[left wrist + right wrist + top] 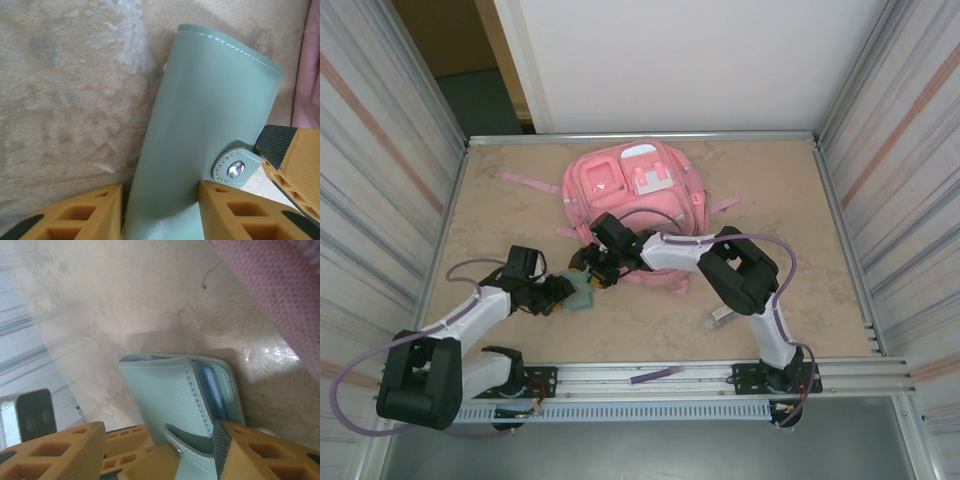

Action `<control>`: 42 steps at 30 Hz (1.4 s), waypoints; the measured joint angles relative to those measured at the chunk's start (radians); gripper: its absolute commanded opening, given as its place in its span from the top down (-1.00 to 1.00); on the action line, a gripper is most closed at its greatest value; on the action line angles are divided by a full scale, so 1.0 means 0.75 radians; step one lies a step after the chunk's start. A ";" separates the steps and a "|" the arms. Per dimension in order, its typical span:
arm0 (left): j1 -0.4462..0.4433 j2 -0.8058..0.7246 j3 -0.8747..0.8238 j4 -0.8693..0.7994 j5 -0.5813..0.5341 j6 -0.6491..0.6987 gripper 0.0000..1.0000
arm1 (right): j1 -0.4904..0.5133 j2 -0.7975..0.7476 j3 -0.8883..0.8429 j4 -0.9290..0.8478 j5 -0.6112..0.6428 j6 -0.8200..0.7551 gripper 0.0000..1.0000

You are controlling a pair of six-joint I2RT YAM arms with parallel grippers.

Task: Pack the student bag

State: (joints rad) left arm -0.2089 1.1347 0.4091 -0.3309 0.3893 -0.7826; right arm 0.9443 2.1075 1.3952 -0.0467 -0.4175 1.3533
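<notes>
The student bag (630, 190) lies flat on the far middle of the table (790, 290), front pockets up and straps spread out to both sides. Just in front of its near edge both arms meet over a small green wallet case (582, 293). The left gripper (565, 292) is closing around the case: in the left wrist view its two orange fingers (75, 217) stand on opposite sides of the green leather (200, 115), below the snap tab (235, 169). The right gripper (592, 272) straddles the other end of the case (165, 395) with its fingers apart. One pad (222, 440) is against the case's edge, the other finger stands clear of it – whether it actually grips cannot be determined.
</notes>
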 measured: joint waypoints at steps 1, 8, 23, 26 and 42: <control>-0.001 0.003 0.000 0.004 0.007 0.000 0.27 | -0.002 -0.001 0.009 -0.013 0.000 -0.021 -0.20; -0.004 -0.019 -0.036 0.052 0.031 -0.047 0.52 | -0.026 -0.073 0.042 -0.215 0.079 -0.312 -0.22; -0.009 -0.069 -0.060 0.116 0.060 -0.143 0.72 | -0.032 -0.096 0.077 -0.459 -0.003 -0.874 -0.27; -0.005 -0.034 -0.060 0.151 0.083 -0.151 0.72 | -0.022 -0.048 0.113 -0.480 -0.038 -0.905 -0.27; 0.131 0.063 -0.086 0.264 0.239 -0.115 0.74 | 0.004 0.050 0.197 -0.533 -0.030 -0.995 -0.33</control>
State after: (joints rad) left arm -0.1104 1.1820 0.3443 -0.1326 0.5686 -0.8688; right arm 0.9470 2.1448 1.5429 -0.4461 -0.4397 0.6071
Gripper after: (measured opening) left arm 0.132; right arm 0.660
